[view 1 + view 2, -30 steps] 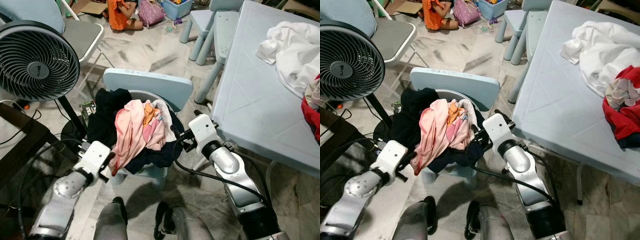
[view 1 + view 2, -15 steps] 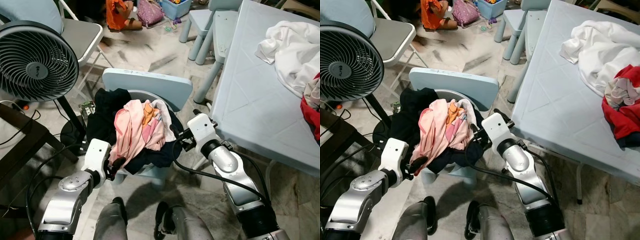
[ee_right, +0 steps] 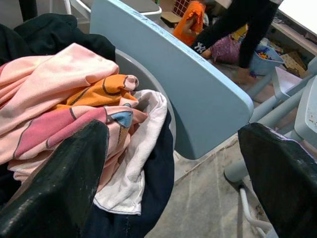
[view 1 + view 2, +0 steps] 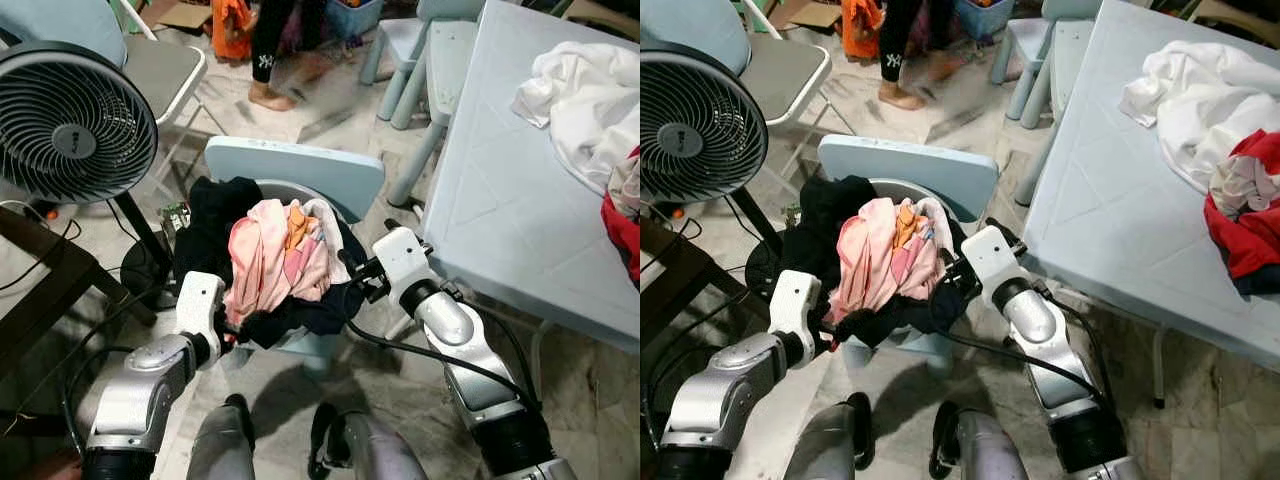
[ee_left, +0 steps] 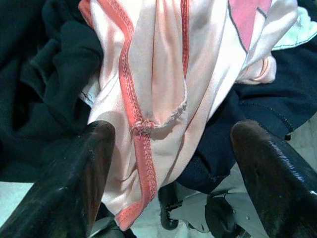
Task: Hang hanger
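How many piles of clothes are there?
2. One pile of clothes sits on the small blue chair between the grippers; another pile lies on the blue table. More may be hidden.

Person [image 4: 275, 50] cut off above legs, foot blurred

1. A small pale blue chair [image 4: 300, 170] carries a heap of clothes [image 4: 275, 255]: pink garments on dark ones.
2. The pale blue desk [image 4: 500, 200] holds white cloth [image 4: 575, 100] and red cloth [image 4: 1240, 235] at its far right edge.
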Controlling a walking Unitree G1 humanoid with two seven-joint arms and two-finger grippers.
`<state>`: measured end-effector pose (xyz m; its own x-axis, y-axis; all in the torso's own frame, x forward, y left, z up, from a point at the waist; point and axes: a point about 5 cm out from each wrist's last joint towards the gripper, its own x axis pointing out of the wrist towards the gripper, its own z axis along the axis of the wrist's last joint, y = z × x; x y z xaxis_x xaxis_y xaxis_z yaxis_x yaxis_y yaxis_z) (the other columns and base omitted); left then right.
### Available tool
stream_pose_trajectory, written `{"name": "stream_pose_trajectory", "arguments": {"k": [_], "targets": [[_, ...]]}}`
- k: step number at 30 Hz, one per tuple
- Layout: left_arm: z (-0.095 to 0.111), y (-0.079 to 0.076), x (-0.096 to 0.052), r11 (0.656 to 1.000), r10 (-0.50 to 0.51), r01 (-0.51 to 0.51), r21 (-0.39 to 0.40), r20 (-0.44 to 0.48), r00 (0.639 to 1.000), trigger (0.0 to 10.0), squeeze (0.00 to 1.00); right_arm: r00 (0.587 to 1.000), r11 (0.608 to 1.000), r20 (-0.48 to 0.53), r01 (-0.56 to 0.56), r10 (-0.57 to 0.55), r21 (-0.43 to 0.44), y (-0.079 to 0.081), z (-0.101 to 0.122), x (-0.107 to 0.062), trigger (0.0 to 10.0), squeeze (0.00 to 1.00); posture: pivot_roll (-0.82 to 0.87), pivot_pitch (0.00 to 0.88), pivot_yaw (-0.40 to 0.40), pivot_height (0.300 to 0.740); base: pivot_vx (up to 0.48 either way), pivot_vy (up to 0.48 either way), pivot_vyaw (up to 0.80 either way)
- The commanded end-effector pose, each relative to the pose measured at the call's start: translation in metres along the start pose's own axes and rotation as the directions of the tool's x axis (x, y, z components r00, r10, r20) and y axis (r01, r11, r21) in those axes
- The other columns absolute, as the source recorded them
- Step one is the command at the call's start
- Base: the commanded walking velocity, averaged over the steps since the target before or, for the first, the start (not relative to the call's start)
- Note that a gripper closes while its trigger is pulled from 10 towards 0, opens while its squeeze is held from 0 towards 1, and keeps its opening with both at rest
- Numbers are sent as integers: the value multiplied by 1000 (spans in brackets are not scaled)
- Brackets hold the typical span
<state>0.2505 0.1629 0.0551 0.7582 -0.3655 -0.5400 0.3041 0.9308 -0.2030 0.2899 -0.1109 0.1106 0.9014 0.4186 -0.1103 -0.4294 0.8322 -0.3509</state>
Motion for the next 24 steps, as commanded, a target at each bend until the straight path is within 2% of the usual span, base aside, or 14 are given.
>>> {"name": "stream_pose_trajectory", "arguments": {"k": [1,2,3,11,14,23,24], "targets": [[-4,1,3,1000,5,-5,-7,-19,1000,10000,1000,1000,1000,-1,10,-10,-7,-2,-1,-1,10000,0,-3,195,-89,740,0,0,0],[-4,1,4,1000,8,-8,-9,-19,1000,10000,992,1000,1000,-1,10,-10,-7,-2,-1,-2,10000,0,-3,195,-89,740,0,0,0],[-4,2,6,1000,10,-11,-24,-22,1000,10000,0,1000,1000,-1,9,-9,-7,-2,-1,-2,10000,0,-1,197,-92,740,0,0,0],[-4,8,15,999,18,-19,-30,-31,999,10000,0,1000,1000,0,5,-5,-11,-1,-1,-2,10000,0,-11,198,-94,740,0,0,0],[-4,6,24,999,2,-3,-32,-33,999,10000,0,1000,1000,-2,8,-8,-19,-4,-1,-4,10000,0,-34,200,-97,740,0,0,0],[-7,10,34,997,-31,27,-66,-53,998,10000,0,1000,1000,-8,4,-4,-22,-3,-2,-8,10000,0,-49,207,-104,740,0,0,0],[-7,11,35,997,-32,28,-71,-58,998,4667,0,1000,1000,-8,2,-2,-22,-3,-1,-9,10000,0,-51,208,-105,740,0,0,0]]}}
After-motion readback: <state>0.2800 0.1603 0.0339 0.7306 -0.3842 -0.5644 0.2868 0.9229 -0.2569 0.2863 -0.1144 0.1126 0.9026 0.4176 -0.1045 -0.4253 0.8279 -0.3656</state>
